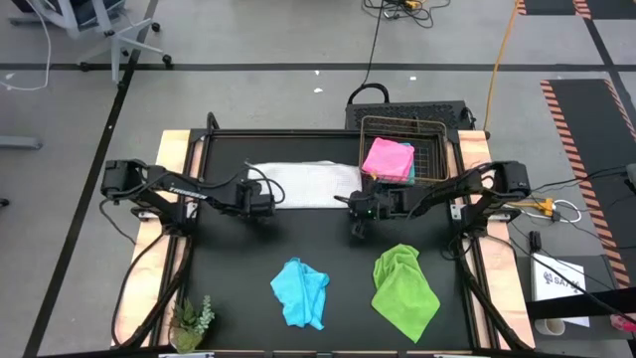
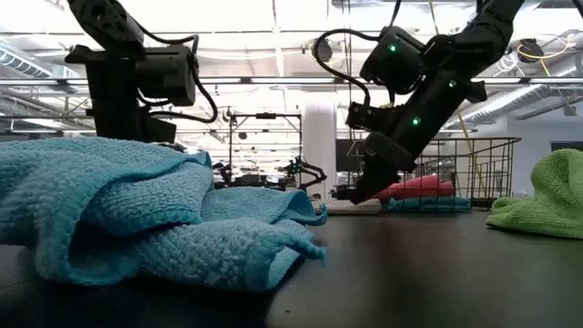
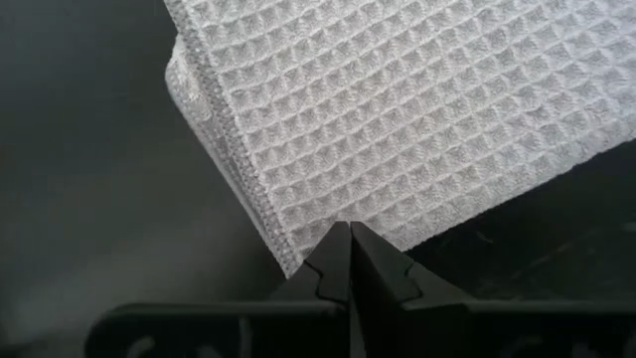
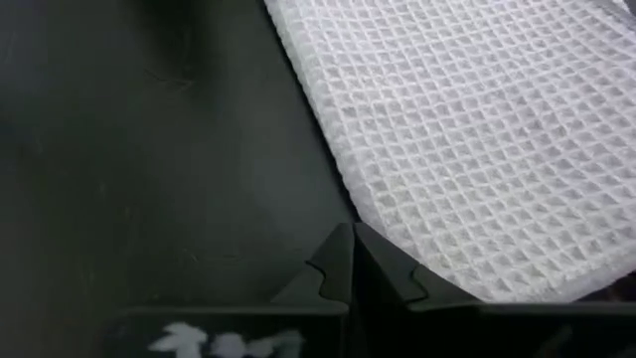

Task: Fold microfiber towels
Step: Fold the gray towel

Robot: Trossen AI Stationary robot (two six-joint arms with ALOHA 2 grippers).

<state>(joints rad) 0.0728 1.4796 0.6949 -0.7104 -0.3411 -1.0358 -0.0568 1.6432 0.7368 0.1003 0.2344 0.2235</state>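
Now both grippers are pinched shut on the near edge of the white-grey waffle-weave towel (image 1: 303,183) lying at the table's middle back: left gripper (image 3: 348,231) at one corner, right gripper (image 4: 352,231) at the other. Lift them level and together, I'd say, so the fold lands square. You have one blue towel (image 1: 300,292), one lime-green (image 1: 403,289), one pink (image 1: 388,157) and another blue in the wire basket (image 1: 437,159).

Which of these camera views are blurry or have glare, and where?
Low view: the blue towel close to the lens is soft, and bright ceiling lights wash out the room behind. High view: evenly lit, no strong shadows on the black table. Left and right wrist views: the white towel's waffle weave is crisp, while the dark tabletop beside it looks smeared.
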